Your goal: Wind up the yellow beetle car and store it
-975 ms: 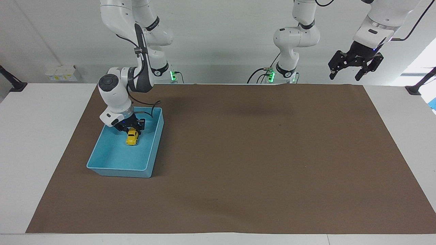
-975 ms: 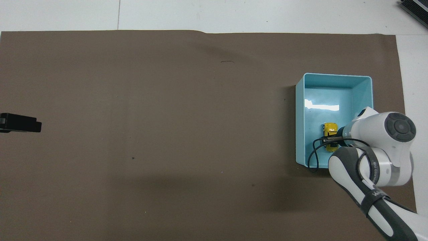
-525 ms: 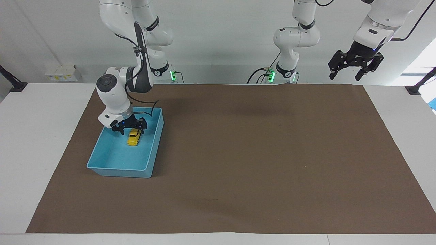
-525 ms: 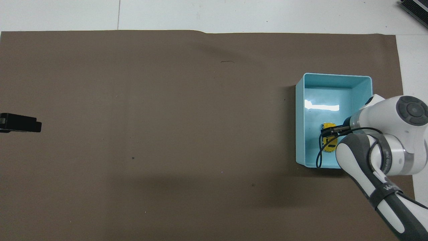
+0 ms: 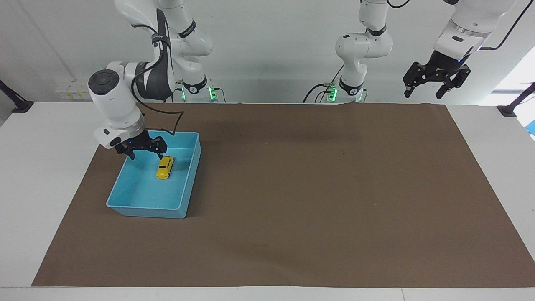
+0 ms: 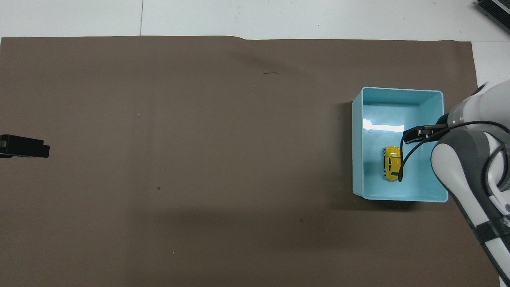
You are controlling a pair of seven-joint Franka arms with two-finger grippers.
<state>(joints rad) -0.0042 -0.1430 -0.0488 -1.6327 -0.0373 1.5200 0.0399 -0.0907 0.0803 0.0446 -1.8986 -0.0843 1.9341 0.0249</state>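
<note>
The yellow beetle car [image 5: 165, 167] lies on its wheels on the floor of the blue bin [image 5: 144, 207], free of any gripper; it also shows in the overhead view [image 6: 392, 163] inside the bin [image 6: 357, 159]. My right gripper [image 5: 146, 154] is open and empty, raised above the bin's rim, over the part of the bin toward the right arm's end of the table. It shows in the overhead view [image 6: 418, 133] beside the car. My left gripper [image 5: 423, 93] is open and empty, and waits high over the left arm's end of the table; its tip shows in the overhead view [image 6: 24, 146].
A brown mat [image 5: 313, 188] covers most of the white table [image 5: 50, 167]. The bin stands on the mat toward the right arm's end. A black cable [image 6: 402, 163] hangs from the right arm over the bin.
My right gripper has opened and let go of the car, then risen and moved off toward the right arm's end of the table. The car stays in the bin. The left arm has not moved.
</note>
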